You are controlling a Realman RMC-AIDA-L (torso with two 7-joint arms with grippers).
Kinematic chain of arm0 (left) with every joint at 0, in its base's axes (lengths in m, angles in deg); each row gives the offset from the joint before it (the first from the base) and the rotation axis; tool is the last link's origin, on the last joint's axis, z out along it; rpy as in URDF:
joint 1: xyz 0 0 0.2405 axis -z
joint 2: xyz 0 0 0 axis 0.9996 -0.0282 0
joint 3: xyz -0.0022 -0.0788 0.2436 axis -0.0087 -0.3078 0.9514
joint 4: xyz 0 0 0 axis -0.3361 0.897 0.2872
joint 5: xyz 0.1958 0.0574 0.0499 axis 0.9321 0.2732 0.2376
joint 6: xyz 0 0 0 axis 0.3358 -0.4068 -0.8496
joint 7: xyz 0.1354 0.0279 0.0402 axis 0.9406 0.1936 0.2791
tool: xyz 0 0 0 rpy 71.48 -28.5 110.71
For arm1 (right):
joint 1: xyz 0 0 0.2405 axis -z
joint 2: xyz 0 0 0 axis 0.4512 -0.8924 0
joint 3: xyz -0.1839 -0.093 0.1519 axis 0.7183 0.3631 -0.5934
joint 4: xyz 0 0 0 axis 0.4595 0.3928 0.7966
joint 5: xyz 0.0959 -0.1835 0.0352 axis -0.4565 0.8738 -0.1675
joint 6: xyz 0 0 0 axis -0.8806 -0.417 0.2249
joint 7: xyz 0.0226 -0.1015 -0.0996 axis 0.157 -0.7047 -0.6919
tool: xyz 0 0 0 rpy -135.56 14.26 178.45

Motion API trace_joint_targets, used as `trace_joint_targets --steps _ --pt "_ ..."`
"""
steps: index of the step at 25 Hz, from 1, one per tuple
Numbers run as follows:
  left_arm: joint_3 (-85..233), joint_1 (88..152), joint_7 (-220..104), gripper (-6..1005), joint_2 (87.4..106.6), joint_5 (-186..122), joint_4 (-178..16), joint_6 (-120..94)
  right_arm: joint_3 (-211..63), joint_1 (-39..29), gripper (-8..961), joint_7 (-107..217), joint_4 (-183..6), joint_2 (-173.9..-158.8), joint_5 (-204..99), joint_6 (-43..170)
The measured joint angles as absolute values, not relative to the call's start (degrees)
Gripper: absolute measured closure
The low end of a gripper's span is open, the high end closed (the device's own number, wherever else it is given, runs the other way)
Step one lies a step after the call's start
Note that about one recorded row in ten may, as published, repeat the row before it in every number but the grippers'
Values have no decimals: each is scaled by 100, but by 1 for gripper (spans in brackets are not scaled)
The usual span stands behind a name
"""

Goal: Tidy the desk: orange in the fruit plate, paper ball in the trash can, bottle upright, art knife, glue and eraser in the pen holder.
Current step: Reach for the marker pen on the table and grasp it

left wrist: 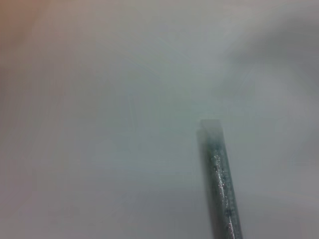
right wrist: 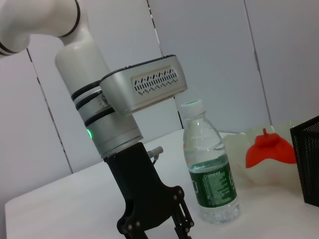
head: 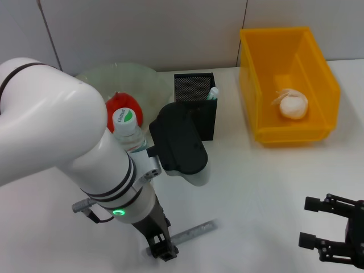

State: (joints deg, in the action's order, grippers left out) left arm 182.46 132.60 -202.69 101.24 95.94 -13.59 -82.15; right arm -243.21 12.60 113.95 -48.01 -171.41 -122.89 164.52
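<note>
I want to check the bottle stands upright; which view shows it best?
The right wrist view: the bottle shows whole, upright, beside the left pincer. The head view shows only its cap and upper part; the left wrist view shows none.

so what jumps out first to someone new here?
The left arm fills the near-left, its left gripper down at the grey art knife on the table. Behind, the bottle stands upright, and the paper ball sits in the yellow bin. The right gripper idles near-right.

White desk (head: pixel 256 182) carries all items. Behind it, a pale panelled wall (head: pixel 142 28) with thin dark vertical seams.
</note>
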Motion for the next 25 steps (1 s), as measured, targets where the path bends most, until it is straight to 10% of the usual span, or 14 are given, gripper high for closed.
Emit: trace_joint_targets --steps 25 --pt "18340 13286 -20391 622 10124 9601 -1428 -8260 -24304 1210 192 11419 -4799 -17182 -12208 16377"
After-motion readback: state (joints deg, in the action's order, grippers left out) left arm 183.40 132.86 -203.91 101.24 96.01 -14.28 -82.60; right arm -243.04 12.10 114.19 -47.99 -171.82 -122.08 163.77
